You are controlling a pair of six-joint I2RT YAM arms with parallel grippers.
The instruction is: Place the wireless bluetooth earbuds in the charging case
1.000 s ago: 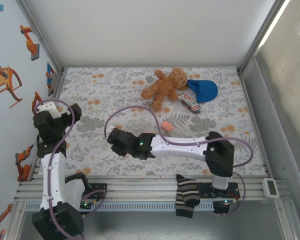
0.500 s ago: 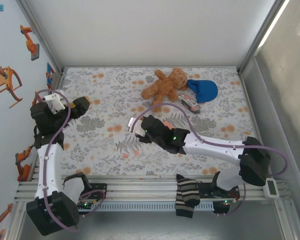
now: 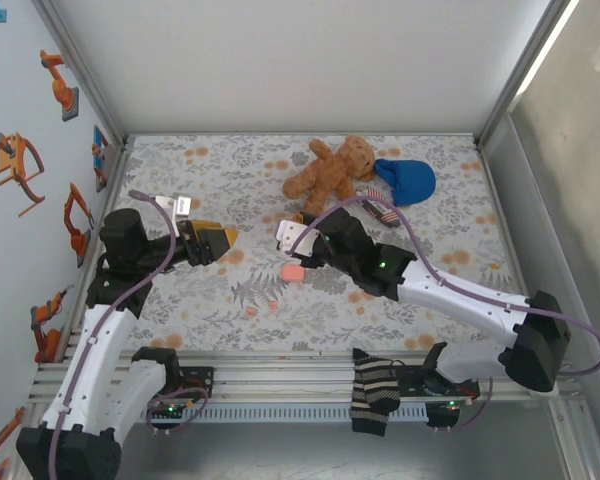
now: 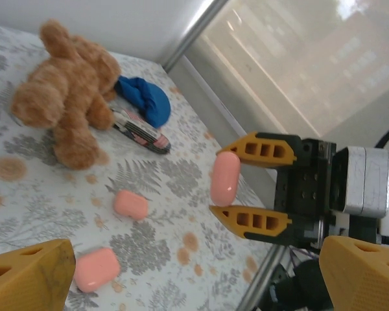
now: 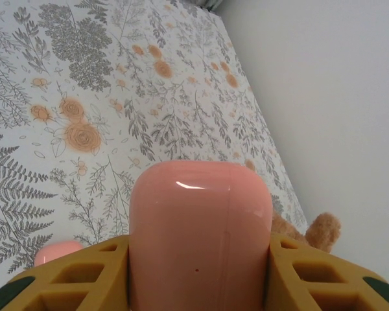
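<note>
My right gripper (image 5: 200, 275) is shut on a salmon-pink rounded charging case (image 5: 200, 233), closed and held upright between the yellow fingers. The left wrist view shows that gripper (image 4: 219, 181) with the case (image 4: 225, 178) lifted above the cloth. My left gripper (image 4: 194, 285) is open, its wide-apart fingers (image 4: 27, 275) aimed at the held case. From above, the left gripper (image 3: 218, 240) faces the right gripper (image 3: 290, 238) across a short gap. Two more pink cases (image 4: 130, 205) (image 4: 96, 269) lie on the cloth, one of them (image 3: 293, 271) just below the right gripper. Tiny pink earbuds (image 3: 250, 311) (image 3: 273, 304) lie nearer the front.
A brown teddy bear (image 3: 330, 172), a blue cap (image 3: 405, 180) and a striped sock (image 3: 380, 208) lie at the back of the floral cloth (image 3: 180, 190). A striped sock (image 3: 372, 392) hangs over the front rail. Walls close in the table on three sides.
The right gripper moved right and towards the back, away from the front left. The left arm swung in towards the centre, and its gripper now faces the right one.
</note>
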